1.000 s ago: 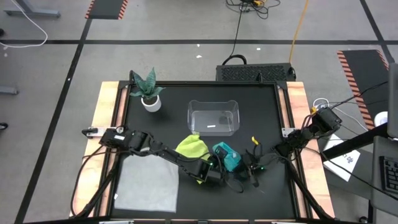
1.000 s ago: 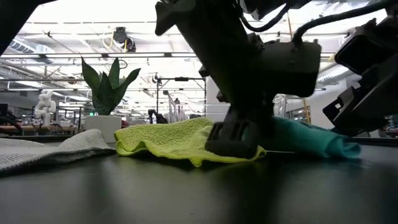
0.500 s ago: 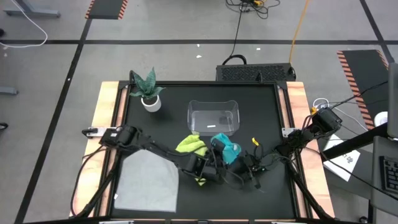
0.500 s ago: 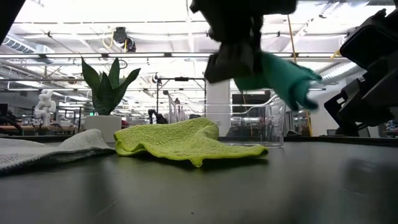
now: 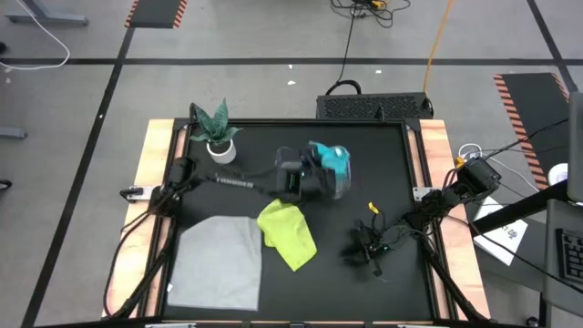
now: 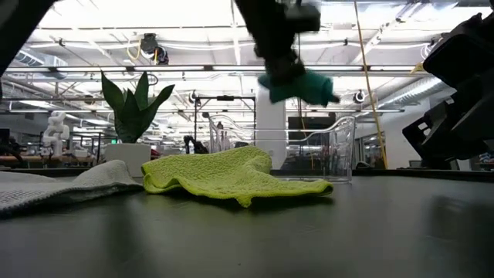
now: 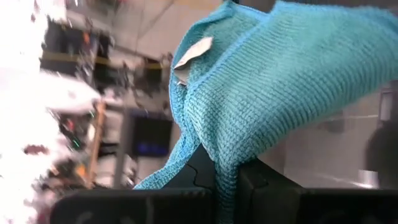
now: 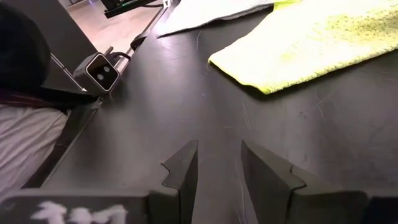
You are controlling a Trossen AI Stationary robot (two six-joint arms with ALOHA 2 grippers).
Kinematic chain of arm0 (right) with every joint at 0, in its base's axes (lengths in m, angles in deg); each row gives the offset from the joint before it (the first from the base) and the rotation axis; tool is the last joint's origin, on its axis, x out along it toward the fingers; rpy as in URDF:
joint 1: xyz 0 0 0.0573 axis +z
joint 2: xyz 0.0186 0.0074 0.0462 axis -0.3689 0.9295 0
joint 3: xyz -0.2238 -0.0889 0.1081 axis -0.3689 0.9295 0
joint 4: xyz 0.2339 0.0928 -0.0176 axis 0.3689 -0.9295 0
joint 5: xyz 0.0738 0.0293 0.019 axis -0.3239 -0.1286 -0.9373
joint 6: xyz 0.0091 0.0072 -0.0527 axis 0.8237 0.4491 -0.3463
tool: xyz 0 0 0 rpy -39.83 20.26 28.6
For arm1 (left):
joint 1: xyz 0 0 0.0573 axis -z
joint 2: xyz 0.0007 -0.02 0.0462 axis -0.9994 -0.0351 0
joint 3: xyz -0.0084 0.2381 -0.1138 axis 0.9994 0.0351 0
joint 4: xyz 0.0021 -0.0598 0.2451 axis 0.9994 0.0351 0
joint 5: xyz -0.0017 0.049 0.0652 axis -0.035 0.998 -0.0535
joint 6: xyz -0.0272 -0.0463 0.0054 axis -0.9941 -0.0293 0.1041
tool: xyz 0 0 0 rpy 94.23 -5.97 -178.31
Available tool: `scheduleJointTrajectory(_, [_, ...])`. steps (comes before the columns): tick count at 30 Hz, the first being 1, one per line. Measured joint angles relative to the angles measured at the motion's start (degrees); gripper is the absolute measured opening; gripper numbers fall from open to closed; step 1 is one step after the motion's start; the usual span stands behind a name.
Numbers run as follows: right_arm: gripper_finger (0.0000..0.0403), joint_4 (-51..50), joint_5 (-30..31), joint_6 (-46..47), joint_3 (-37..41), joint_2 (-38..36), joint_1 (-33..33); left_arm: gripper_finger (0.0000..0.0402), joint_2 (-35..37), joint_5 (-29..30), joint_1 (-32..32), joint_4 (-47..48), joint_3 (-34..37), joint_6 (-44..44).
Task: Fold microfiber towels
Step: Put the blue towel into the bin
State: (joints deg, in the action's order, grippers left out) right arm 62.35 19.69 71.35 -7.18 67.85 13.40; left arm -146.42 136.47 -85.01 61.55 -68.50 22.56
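High view: left gripper (image 5: 310, 175) clamped on teal towel (image 5: 330, 157), hanging over the clear bin (image 5: 339, 187); right gripper (image 5: 363, 251) near right, parted, empty, well apart.

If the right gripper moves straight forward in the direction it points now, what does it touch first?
Probably the yellow-green towel: it lies on the black table ahead of the open right gripper, slightly to one side, so depth is uncertain.
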Motion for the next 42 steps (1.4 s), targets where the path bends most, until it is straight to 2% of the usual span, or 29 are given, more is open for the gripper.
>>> scheduleJointTrajectory(6, [0.0114,-0.5,0.0,-1.3,0.0,0.0,0.0,0.0014,-0.5,-8.9,-6.7,4.1,0.0,-8.0])
scheduleJointTrajectory(13, [0.0114,-2.5,0.1,-1.6,0.0,0.0,-0.1,0.0013,-0.6,-13.4,-6.6,9.3,0.0,-13.5])
scheduleJointTrajectory(23, [0.0114,-2.9,0.2,-2.4,0.0,0.0,-0.1,0.0013,-0.7,-13.9,-5.9,5.7,10.2,-17.3])
scheduleJointTrajectory(28, [0.0114,-2.7,0.2,-2.3,0.0,0.0,-0.1,0.0013,-0.7,-16.0,-5.8,5.6,11.3,-17.9])
scheduleJointTrajectory(37, [0.0114,-2.5,0.4,-2.2,0.0,0.0,-0.1,0.0014,-0.7,-26.8,-6.2,9.9,11.2,-18.9])
scheduleJointTrajectory(42, [0.0114,-2.6,0.5,-2.2,0.0,0.0,-0.1,0.0052,-0.7,-35.5,-7.1,12.6,11.2,-21.2])
